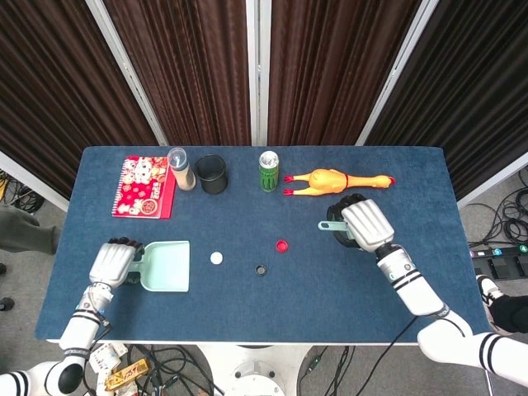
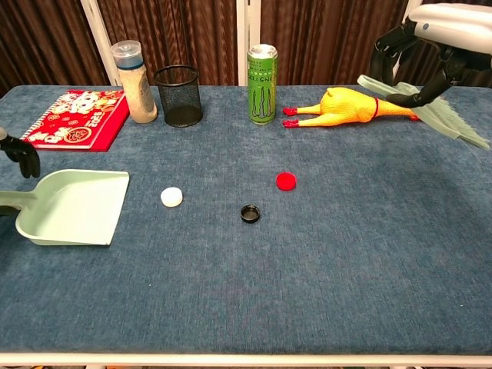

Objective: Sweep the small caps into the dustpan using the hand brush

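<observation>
Plastic brush [image 2: 430,96] gripped by right robot hand [image 1: 364,223] | left robot hand [image 1: 112,262] closes around dustpan [image 1: 167,266] handle

White shells over the backs of both hands, left hand [image 1: 115,261] and right hand [image 1: 365,223], with black fingers [image 1: 343,201] curling out from beneath. Pale grey-white forearm casings behind each wrist, broken by dark bands at the joints. Rounded white upper-arm housings near the lower corners, ringed with black stripes. Smooth, glossy plastic throughout. Black fingertips [image 2: 28,159] at the left edge in the chest view.
</observation>
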